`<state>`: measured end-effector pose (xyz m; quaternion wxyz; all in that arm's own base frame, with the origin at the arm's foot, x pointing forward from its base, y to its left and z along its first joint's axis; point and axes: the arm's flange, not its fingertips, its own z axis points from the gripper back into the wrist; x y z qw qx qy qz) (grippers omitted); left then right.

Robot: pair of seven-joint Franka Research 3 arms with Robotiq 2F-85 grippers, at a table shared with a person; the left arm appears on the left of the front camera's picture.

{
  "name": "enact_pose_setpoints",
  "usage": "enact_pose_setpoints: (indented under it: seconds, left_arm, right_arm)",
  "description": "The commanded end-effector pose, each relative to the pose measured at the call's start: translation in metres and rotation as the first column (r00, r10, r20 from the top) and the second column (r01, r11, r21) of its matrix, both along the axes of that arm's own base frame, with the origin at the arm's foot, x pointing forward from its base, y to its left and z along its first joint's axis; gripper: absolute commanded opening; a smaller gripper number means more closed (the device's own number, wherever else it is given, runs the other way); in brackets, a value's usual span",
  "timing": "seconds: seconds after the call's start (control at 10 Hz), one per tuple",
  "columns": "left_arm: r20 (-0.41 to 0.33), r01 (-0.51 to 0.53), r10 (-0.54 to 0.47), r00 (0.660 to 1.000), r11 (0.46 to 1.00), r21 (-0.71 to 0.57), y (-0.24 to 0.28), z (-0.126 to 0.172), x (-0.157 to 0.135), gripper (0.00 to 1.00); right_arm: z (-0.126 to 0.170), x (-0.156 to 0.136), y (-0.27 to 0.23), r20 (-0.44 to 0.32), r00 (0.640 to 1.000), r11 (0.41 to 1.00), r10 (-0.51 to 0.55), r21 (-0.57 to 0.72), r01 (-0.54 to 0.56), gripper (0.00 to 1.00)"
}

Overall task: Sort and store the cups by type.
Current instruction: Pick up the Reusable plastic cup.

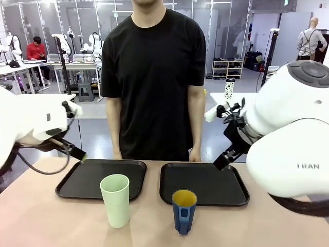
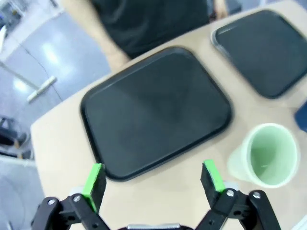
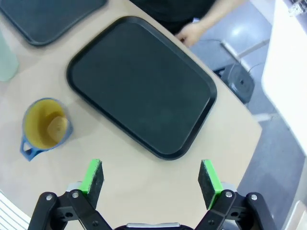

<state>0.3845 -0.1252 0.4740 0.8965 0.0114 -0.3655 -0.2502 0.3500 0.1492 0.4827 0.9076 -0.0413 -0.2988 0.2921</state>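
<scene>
right gripper (image 3: 151,176): my fingers spread wide over the tabletop | black tray (image 3: 141,86): just beyond them | blue mug (image 3: 45,127): upright, yellow inside, beside the tray, apart from it | person's hand (image 3: 192,33): at table's far edge

Matte plastic tumbler (image 1: 115,199), glossy mug (image 1: 183,210), smooth blk trays (image 1: 203,184).

tumbler (image 1: 115,200): pale green | mug (image 1: 183,210): dark blue, yellow inside

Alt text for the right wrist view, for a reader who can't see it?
The open right gripper hovers over the table near an empty black tray. A blue mug, yellow inside, stands on the table beside it, and a person's hand is at the far edge.
</scene>
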Motion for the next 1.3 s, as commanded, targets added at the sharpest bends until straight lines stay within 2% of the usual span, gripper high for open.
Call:
enact_pose_setpoints:
  seconds: [0.0,0.2,0.4,0.8,0.9,1.2]
  left_arm:
    - [-0.019,-0.082,0.081,0.997,0.993,-0.085,0.042,-0.019,0.027,1.0]
    - [-0.074,-0.124,0.116,0.99,0.985,-0.121,0.08,-0.041,0.059,1.0]
    - [-0.097,-0.165,0.149,0.984,0.968,-0.188,0.097,-0.059,0.078,1.0]
    - [-0.115,-0.171,0.15,0.982,0.964,-0.203,0.104,-0.066,0.09,1.0]
    - [-0.127,-0.197,0.175,0.976,0.962,-0.19,0.09,-0.058,0.073,1.0]
    - [-0.127,-0.197,0.175,0.976,0.962,-0.19,0.09,-0.058,0.073,1.0]
  right_arm:
    - [-0.016,0.042,-0.026,-0.037,0.997,0.991,-0.061,0.115,0.065,1.0]
    - [-0.046,0.087,-0.062,-0.108,0.989,0.974,-0.1,0.19,0.119,1.0]
    - [-0.069,0.114,-0.08,-0.155,0.98,0.952,-0.121,0.26,0.159,1.0]
    - [-0.077,0.126,-0.088,-0.198,0.959,0.929,-0.204,0.271,0.253,1.0]
    - [-0.075,0.118,-0.081,-0.187,0.963,0.934,-0.195,0.264,0.241,1.0]
    - [-0.075,0.118,-0.081,-0.187,0.963,0.934,-0.195,0.264,0.241,1.0]
